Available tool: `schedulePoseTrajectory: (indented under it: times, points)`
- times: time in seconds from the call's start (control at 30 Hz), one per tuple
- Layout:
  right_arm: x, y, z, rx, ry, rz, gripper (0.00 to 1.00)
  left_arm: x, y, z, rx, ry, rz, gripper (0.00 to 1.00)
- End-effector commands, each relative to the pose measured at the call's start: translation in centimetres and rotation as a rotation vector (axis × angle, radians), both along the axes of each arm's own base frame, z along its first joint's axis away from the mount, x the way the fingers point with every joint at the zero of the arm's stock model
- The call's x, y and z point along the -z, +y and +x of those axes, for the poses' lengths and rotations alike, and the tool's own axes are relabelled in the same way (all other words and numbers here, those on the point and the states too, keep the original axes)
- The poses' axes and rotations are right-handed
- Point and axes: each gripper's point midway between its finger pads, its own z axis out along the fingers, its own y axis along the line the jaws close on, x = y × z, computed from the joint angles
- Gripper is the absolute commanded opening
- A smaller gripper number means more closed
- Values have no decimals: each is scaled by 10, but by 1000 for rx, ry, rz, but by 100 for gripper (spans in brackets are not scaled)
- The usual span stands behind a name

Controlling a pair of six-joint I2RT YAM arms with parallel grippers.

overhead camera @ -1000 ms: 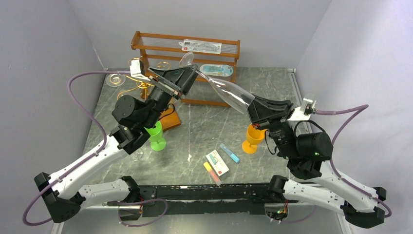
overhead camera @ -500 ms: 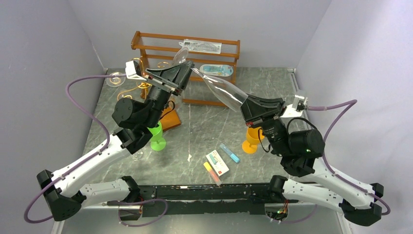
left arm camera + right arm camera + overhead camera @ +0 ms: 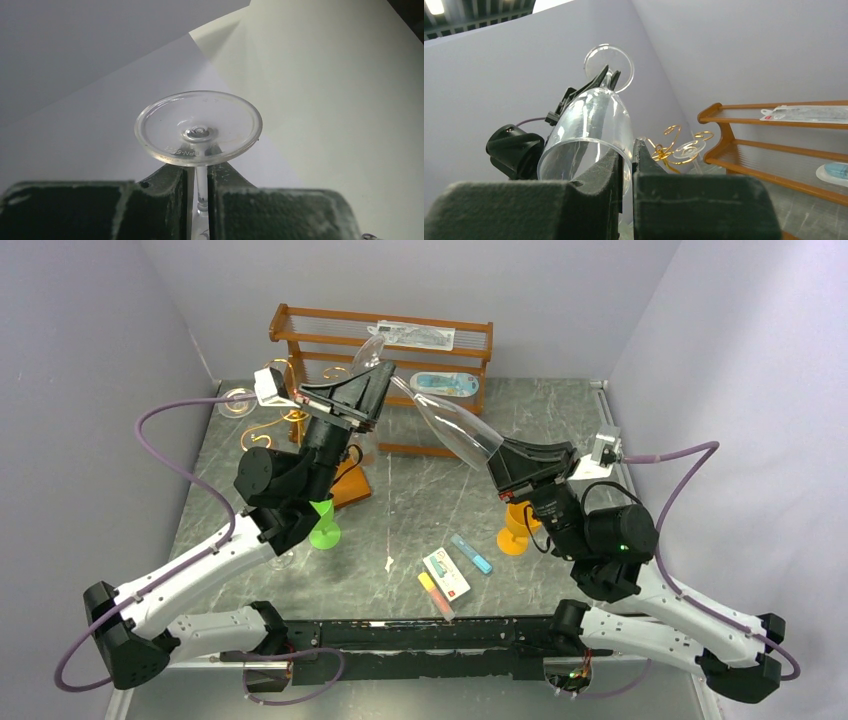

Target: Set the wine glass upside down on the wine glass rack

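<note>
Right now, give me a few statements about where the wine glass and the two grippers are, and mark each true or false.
1. The wine glass is held in the air. True.
2. The right gripper clamps the stem. False: it clamps the bowl's rim.
3. The left gripper has the stem between its fingers. True.
4. The glass hangs on the wine glass rack. False: it is clear of it.

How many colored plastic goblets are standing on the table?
2: a green goblet by the left arm, and an orange goblet partly behind the right arm. The arms could hide others.
</note>
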Motion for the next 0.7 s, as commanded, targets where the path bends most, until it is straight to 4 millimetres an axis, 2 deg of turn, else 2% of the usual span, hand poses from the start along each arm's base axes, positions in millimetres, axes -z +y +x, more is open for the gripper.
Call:
schedulePoseTrajectory:
  times: [0.0,0.17,0.2,0.33,0.43,0.5,0.67]
  points:
    - [6,1,-10,-58,8,6,0,-30,20,-7,-96,-146,-63,6]
    - [13,-2,-7,-43,38,-6,0,-37,17,-15,-114,-239,-37,5]
    - [16,-3,-5,-31,55,-10,2,-39,17,-17,-120,-258,-30,5]
    - [31,-11,8,38,137,-19,30,-43,23,-22,-165,-319,-20,5]
    - [35,-17,10,67,151,-39,50,-42,25,-21,-220,-342,18,5]
    - [37,-21,11,92,156,-62,57,-42,27,-18,-261,-343,50,5]
    - [43,-30,14,139,173,-114,64,-39,30,-14,-333,-360,113,5]
